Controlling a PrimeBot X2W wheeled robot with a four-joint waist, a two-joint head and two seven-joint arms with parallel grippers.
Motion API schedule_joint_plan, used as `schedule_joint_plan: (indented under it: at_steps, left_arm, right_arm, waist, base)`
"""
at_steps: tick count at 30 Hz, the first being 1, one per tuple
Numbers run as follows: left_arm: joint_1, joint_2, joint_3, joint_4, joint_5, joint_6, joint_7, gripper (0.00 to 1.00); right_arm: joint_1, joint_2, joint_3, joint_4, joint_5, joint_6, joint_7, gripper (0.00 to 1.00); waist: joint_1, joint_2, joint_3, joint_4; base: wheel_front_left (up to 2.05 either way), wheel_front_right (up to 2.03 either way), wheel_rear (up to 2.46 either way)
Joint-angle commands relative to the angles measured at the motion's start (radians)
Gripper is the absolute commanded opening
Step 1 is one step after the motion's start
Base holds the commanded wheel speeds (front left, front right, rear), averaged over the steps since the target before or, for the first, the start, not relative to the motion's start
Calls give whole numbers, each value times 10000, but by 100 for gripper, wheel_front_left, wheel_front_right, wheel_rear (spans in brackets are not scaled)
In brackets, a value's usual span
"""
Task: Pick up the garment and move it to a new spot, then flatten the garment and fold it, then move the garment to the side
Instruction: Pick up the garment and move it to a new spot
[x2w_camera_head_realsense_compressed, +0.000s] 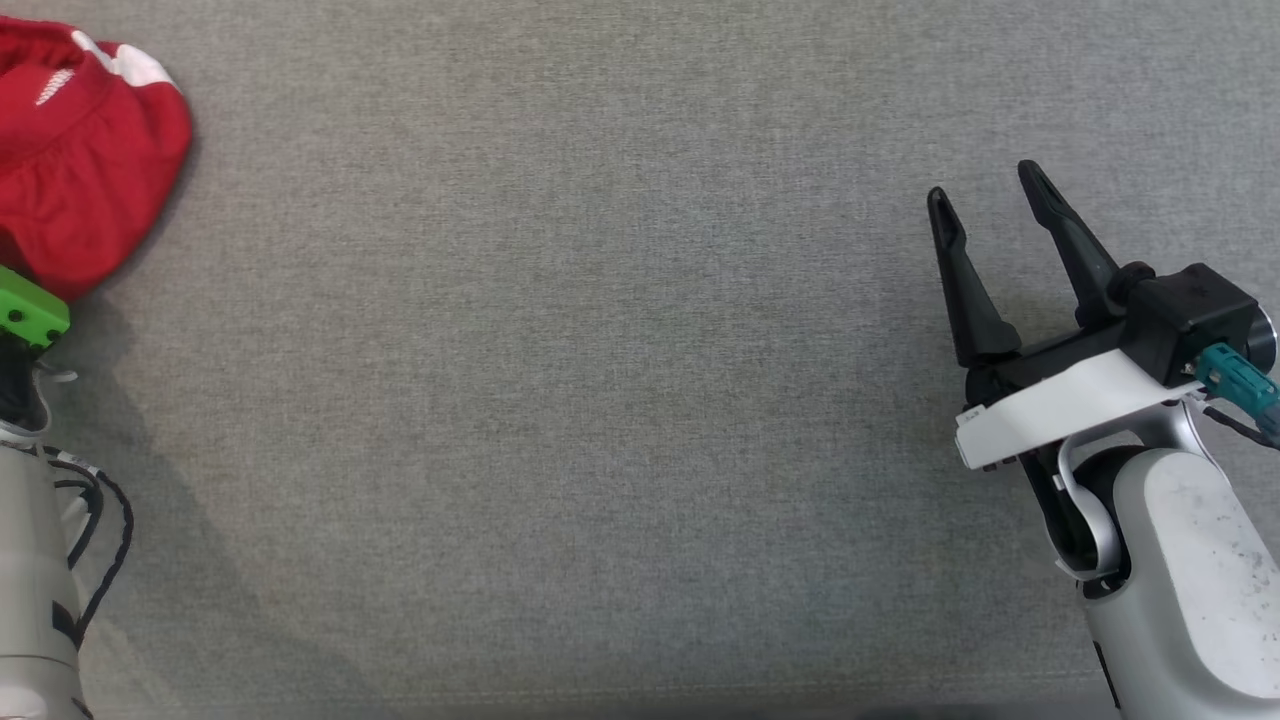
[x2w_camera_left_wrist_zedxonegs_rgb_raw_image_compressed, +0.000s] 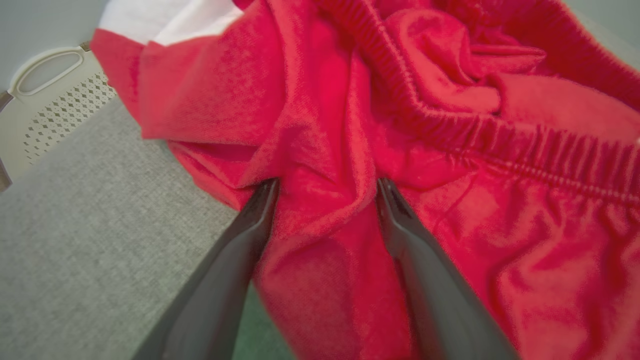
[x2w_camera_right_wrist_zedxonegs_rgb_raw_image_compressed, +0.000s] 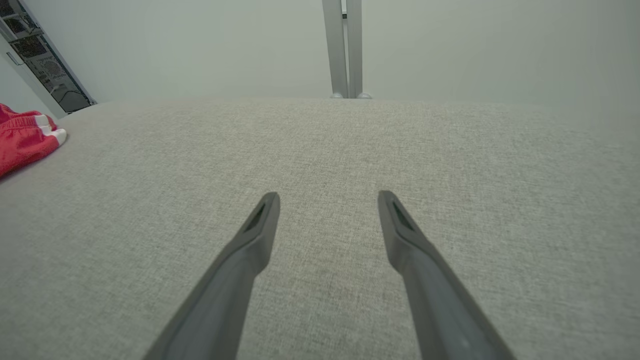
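Wide grey fabric-covered worktop in front of us, pale wall behind it, and a metal post rising at the far edge.

The red garment is bunched up at the far left of the worktop, right at the edge of the head view. It's crumpled, not flat at all: folds everywhere, a gathered elastic band running across it, and white patches at the end furthest from the robot. From the right wrist camera it's just a small red heap way off to the left.

Over on the right, the pale right arm comes up from the lower corner. The right gripper has its two dark fingers spread wide apart, with only grey cloth between them. It's holding nothing, well apart from the garment.

Now the left side. The left gripper is in the garment, fingers as wide apart as the right one's, and a ridge of red cloth sits between them. The tips are tucked under folds, and the fingers are starting to close on it.

In the head view, a green bracket sits beside the garment's near edge.

Past the cloth, off the worktop's edge, there's a cream perforated basket with a handle slot.
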Motion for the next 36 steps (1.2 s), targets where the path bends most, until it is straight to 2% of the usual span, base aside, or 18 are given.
schedule_joint_plan:
  at_steps: [1,2,5,11,16,22,27,33,36]
  left_arm:
    - [174,-200,-129,293,33,-69,299,85]
    - [200,-198,-156,325,-3,-172,359,0]
    - [271,-156,-172,310,-133,-423,365,0]
    - [203,528,-292,-513,129,-693,-211,0]
    - [39,600,-657,-1446,304,-1113,-226,0]
    - [-319,112,-1445,-3004,278,-1472,326,0]
    - [-276,-669,-2242,-4389,-8,-1660,755,0]
    - [347,-1666,-3124,-5986,-467,-1735,1033,0]
    - [734,-1958,-3652,-6498,-554,-1754,1116,0]
  right_arm:
    - [-23,38,2,49,48,-3,-89,100]
    - [-13,47,7,99,69,-3,-123,100]
    - [74,93,29,297,94,-3,-235,100]
    - [231,310,150,880,332,-3,-590,100]
    - [458,494,259,1463,574,-3,-905,100]
    - [810,670,201,1958,733,-3,-1218,100]
    - [1090,781,126,2164,806,-3,-1316,100]
    - [1253,871,-59,2038,817,-3,-1318,100]
    - [1213,952,32,1943,839,-3,-1305,100]
  waist:
    - [-2,0,76,-323]
    - [-2,0,-31,-318]
    - [-2,0,-435,-258]
    - [-2,0,-1600,-209]
    - [-2,0,-2657,-231]
    - [-2,0,-3738,-427]
    - [-2,0,-4253,-960]
    - [-2,0,-4200,-1879]
    - [-2,0,-3983,-2452]
  base:
    - [0,0,0]
    - [0,0,0]
    - [0,0,0]
    - [0,0,0]
    - [0,0,0]
    - [0,0,0]
    - [0,0,0]
    - [0,0,0]
    - [0,0,0]
